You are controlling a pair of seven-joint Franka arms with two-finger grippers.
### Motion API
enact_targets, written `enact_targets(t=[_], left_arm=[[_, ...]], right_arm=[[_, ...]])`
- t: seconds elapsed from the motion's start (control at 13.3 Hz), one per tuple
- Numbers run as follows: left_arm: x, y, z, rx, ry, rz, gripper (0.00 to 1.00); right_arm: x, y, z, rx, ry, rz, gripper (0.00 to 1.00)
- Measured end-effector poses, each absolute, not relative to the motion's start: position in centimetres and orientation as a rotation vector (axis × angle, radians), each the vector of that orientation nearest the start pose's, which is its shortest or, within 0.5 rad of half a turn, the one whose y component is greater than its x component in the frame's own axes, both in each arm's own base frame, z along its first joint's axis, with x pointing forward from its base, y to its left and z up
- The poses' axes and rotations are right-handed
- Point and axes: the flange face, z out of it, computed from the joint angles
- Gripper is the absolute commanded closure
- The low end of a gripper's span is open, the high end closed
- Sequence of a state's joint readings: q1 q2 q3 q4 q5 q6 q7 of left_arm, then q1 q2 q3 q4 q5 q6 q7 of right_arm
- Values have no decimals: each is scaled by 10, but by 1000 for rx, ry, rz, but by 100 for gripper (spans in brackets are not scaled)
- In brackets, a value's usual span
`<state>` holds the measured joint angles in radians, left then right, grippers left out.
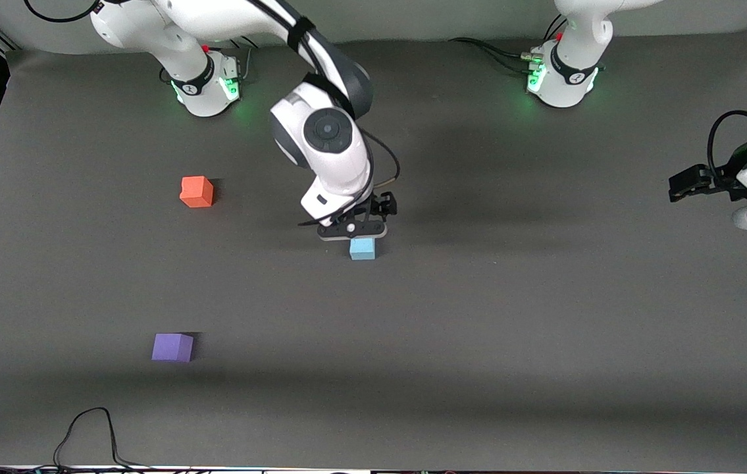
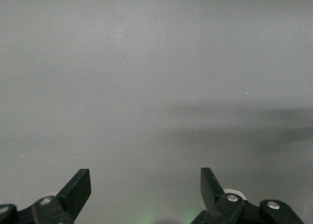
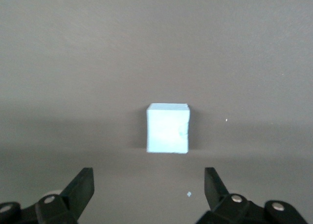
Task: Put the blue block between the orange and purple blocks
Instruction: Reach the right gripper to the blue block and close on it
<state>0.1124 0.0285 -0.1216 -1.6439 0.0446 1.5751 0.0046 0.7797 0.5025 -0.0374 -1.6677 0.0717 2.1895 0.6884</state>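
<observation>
Hovering over the blue block [image 1: 362, 248], the right hand [image 1: 352, 230] has its two fingers spread wide, and nothing is between them; in the right wrist view the block [image 3: 167, 128] sits square on the tabletop [image 1: 511, 316], centred in the gap ahead of the fingertips [image 3: 82, 187]. The step in hand looks like the approach for the pick. To do it well, the hand should come straight down so that a finger passes on each side of the cube, flat against two facing sides, and close only once the pads are low on them; a skewed descent could nudge the light cube away.

The blue block lies near the middle of the tabletop, well apart from the orange block [image 1: 196, 191] and the purple block [image 1: 172, 347], both toward the right arm's end, the purple one nearer the front camera. The open stretch between them is the target.

The left hand [image 1: 692, 183] waits at its own end, open and empty, fingers [image 2: 78, 190] apart.

No containers are in view.
</observation>
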Motion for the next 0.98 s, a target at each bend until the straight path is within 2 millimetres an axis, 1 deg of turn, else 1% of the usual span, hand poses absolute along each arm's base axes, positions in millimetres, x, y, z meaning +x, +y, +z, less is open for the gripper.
enact_targets(t=[0.15,0.23,0.3,0.45,0.6,0.68,0.98], left_arm=[[558,0,576,-3095,30,146,0],[558,-2,577,-3094,38,145,0],[558,-3,577,-3094,50,143,0],[558,-4,579,-3094,56,139,0],[557,-3,581,-3094,58,133,0],[557,-3,582,-3094,59,130,0],[556,-5,584,-3096,66,121,0]], right_arm=[[487,448,278,-3108,-38,14,0],[485,443,264,-3111,-35,12,0],[484,440,250,-3115,-31,12,0],[485,437,232,-3114,-22,0,0],[487,437,222,-3101,-5,-14,0],[488,438,221,-3086,14,-18,0],[490,444,225,-3035,73,-16,0]])
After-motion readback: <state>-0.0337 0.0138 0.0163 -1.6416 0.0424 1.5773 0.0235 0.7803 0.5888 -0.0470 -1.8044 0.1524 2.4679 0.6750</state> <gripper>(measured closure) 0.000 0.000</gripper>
